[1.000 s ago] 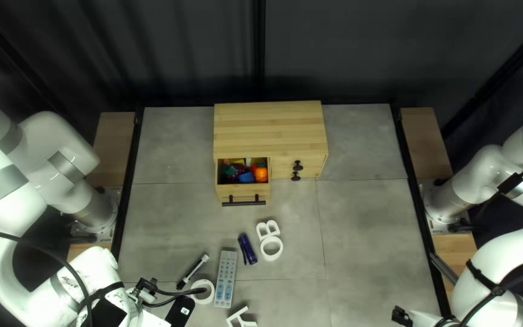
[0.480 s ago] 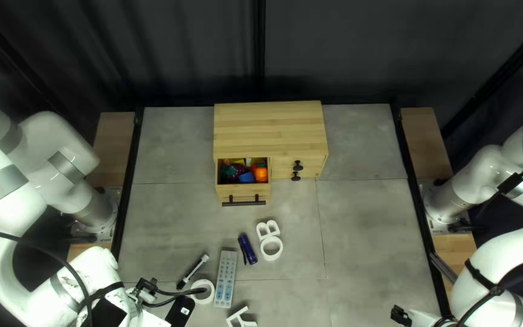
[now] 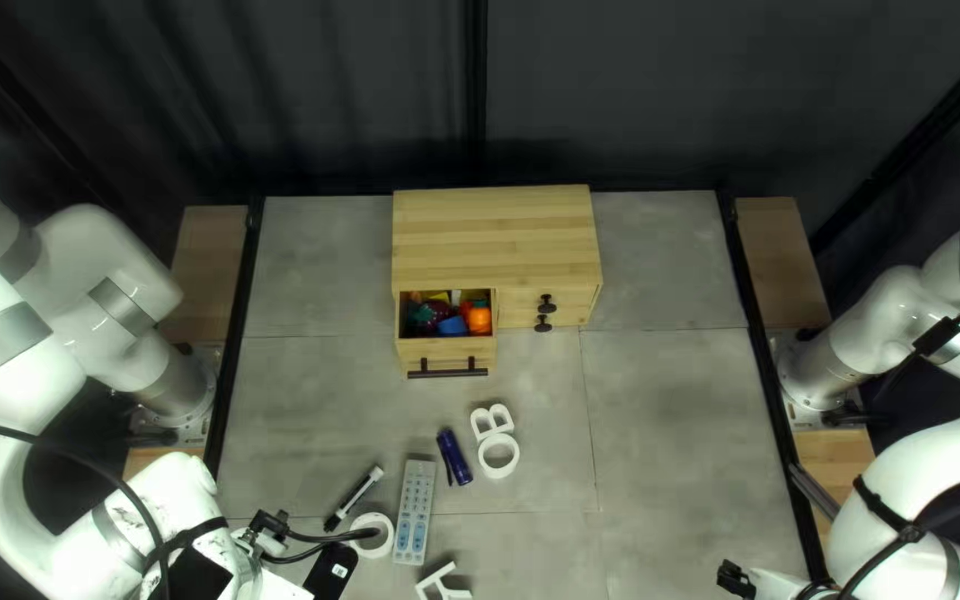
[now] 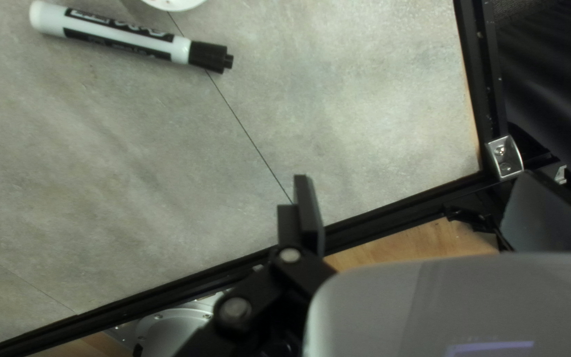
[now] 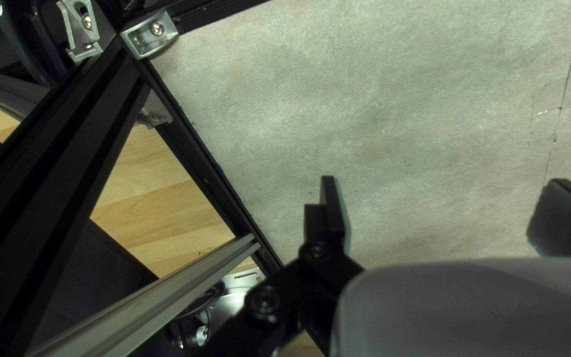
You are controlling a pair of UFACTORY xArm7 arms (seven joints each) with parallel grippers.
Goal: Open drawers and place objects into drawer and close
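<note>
Standing at the far middle of the tabletop [image 3: 669, 422] in the top left view, a pale wooden cabinet [image 3: 497, 239] has 1 drawer [image 3: 447, 355] pulled out on its left side, with a dark bar handle [image 3: 448, 373] across the front. Inside the drawer lie colored objects, among them an orange piece [image 3: 479, 320] and a blue piece [image 3: 452, 326]. On the cabinet's right side, 2 dark knobs [image 3: 547, 303] mark fronts that are shut. Nearer the near edge, a white letter B [image 3: 491, 420] sits against a white ring [image 3: 499, 456], with a dark blue cylinder [image 3: 456, 457] just to their left. A gray remote [image 3: 415, 511] lies nearer that edge, between a second white ring [image 3: 372, 536] and the blue cylinder. A black-and-white marker [image 3: 355, 497] slants to the remote's left, and part of another white letter [image 3: 443, 585] shows at the near edge. The left gripper [image 3: 327, 572] is at the near left and the right gripper [image 3: 775, 585] at the near right, both well apart from the drawer.

Looking along the left gripper [image 4: 414, 177], the left wrist view shows its 2 jaws spread wide with nothing between them. The marker lies on the tabletop ahead of the jaws, apart from them, and a metal bracket [image 4: 503, 158] joins the black rails beside them.

Spread just as plainly, the 2 jaws of the right gripper [image 5: 443, 182] hold nothing in the right wrist view; the tabletop is under them, with a strip of pale wood [image 5: 160, 205] beyond the black rail [image 5: 213, 182].
</note>
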